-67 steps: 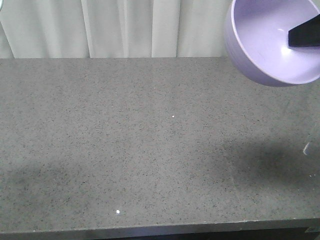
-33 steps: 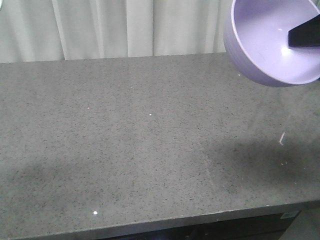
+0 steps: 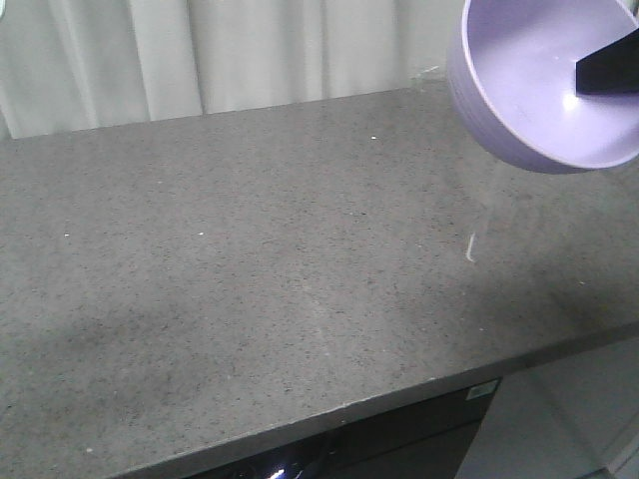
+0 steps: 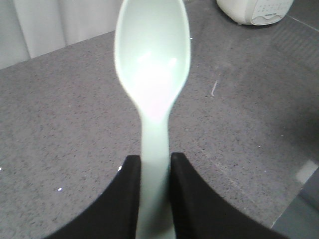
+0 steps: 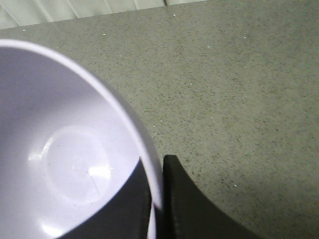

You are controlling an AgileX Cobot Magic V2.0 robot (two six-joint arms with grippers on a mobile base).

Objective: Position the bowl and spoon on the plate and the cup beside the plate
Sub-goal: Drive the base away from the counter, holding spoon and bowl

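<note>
Both claws loaded: right claw (image 5: 155, 172) clamps the bowl (image 5: 75, 159) rim, left claw (image 4: 154, 162) pinches the spoon (image 4: 152, 59) handle, both aloft over the worktop (image 3: 250, 279). Looks like the carry step; no plate in view, so next move needs finding it.

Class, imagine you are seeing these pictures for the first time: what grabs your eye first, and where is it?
First comes the lavender bowl, held tilted in the air at the upper right of the front view, its rim pinched by the right gripper. Next is the mint-green spoon, which fills the left wrist view, its handle clamped in the left gripper above the grey speckled counter.
</note>
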